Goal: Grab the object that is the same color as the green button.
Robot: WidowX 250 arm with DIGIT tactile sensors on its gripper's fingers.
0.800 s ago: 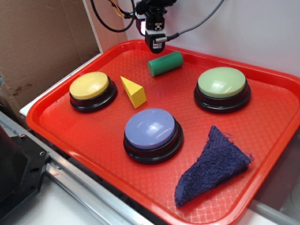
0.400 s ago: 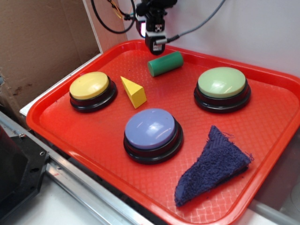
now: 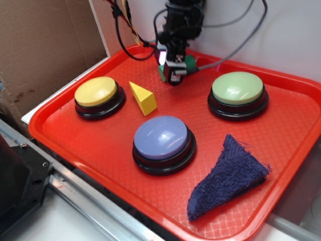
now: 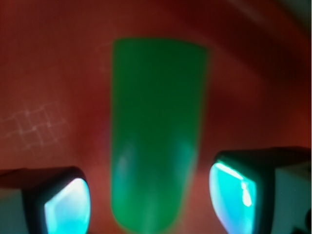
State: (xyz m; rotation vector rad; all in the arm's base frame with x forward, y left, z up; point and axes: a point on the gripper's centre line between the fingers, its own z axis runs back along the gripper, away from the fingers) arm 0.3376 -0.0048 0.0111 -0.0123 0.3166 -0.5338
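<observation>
The dark-green cylinder block (image 3: 190, 64) lies on its side at the back of the red tray (image 3: 75, 130), mostly hidden behind my gripper (image 3: 175, 75). In the wrist view the block (image 4: 156, 141) runs lengthwise between my two fingers (image 4: 66, 204), with a gap on each side. The gripper (image 4: 148, 204) is open and straddles the block without touching it. The pale-green domed button (image 3: 237, 89) on its black base sits to the right of the block.
A yellow button (image 3: 96, 92) stands at the tray's left, a blue-purple button (image 3: 161, 138) in the middle front. A yellow wedge block (image 3: 143, 97) lies between them. A dark blue cloth (image 3: 228, 175) lies front right. Cardboard (image 3: 45, 45) stands at left.
My gripper has come forward and down from the tray's back rim onto the green block. It now covers most of the block. Nothing else moved.
</observation>
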